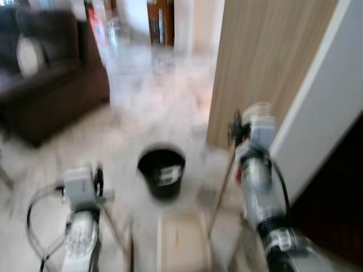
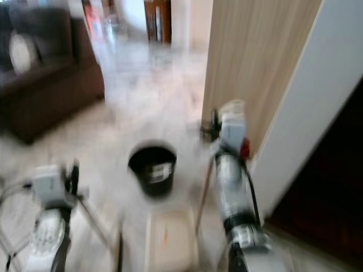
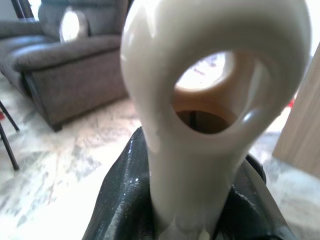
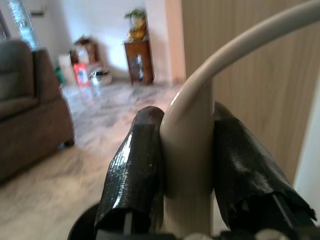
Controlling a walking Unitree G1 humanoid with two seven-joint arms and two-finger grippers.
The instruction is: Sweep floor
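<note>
The head views are blurred, so only the large shapes can be trusted. The left gripper (image 3: 192,220) is closed around a cream handle (image 3: 200,100) with a hanging hole at its end; in the wrist view the black fingers (image 3: 120,200) sit on both sides of it. From the head view this handle seems to belong to the broom; the dustpan (image 1: 181,241) lies on the floor (image 1: 164,96) below and between the two arms. The right gripper (image 4: 187,200) is clamped on a cream pole (image 4: 187,150), most likely the dustpan handle, with one finger (image 4: 132,170) pressed on each side.

The relation that matters: the thin dustpan stick (image 1: 222,190) runs down from the right gripper and slants inward toward the dustpan, so its long axis is steep, with the lower end closer to the left arm. A black bucket (image 1: 161,170) stands just ahead of the dustpan, between both grippers and farther forward. I judge the left arm is the one placed for sweeping strokes, and the right one for keeping the pan steady. The broom head itself cannot be made out.
</note>
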